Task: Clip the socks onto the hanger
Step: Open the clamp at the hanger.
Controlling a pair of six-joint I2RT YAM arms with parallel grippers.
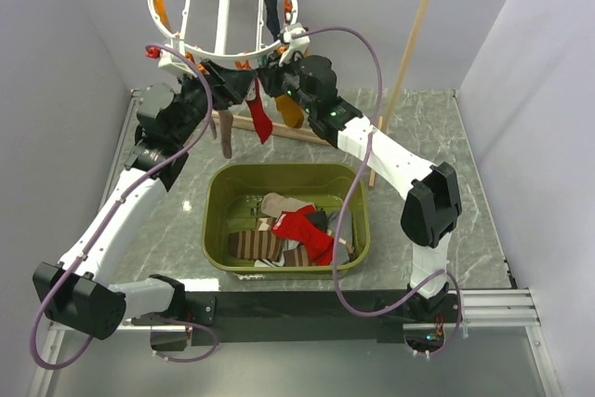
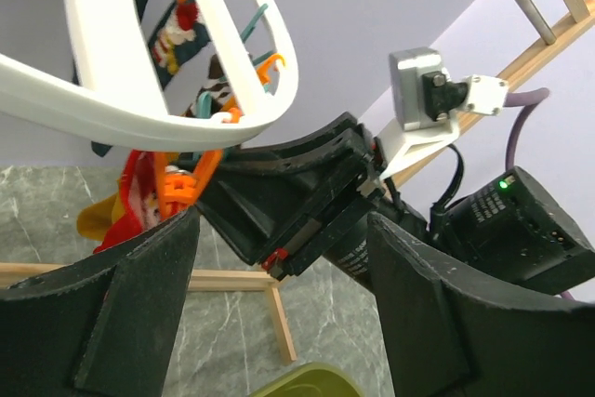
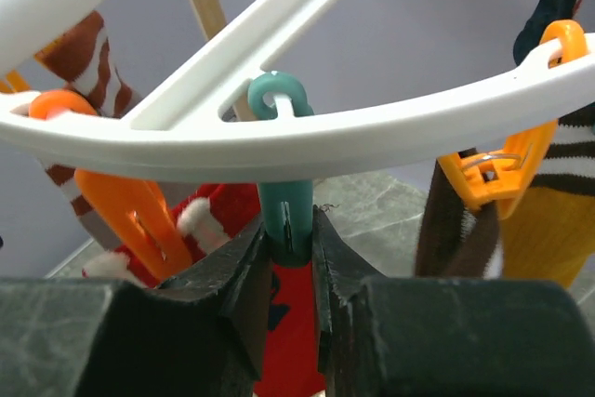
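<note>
Right gripper has its black jaws pinched on a teal plastic clip under the white plastic ring hanger, with a red fabric sock just below. Left gripper is wide open and holding nothing. Loose socks lie in the olive-green plastic bin.

The hanger is a white plastic ring with inner cross bars, and orange and teal clips dangle from its rim. From its near edge hang a red sock with white marks, a mustard sock and a grey-taupe sock. A dark navy sock hangs at the far side. In the right wrist view a teal clip hooked to the rim is pinched between the fingers of the right gripper, with red fabric directly below it. Beside it an orange clip bites a dark brown sock. A loose red sock, a brown-tan striped sock and a pale taupe sock lie heaped in the green bin.
</note>
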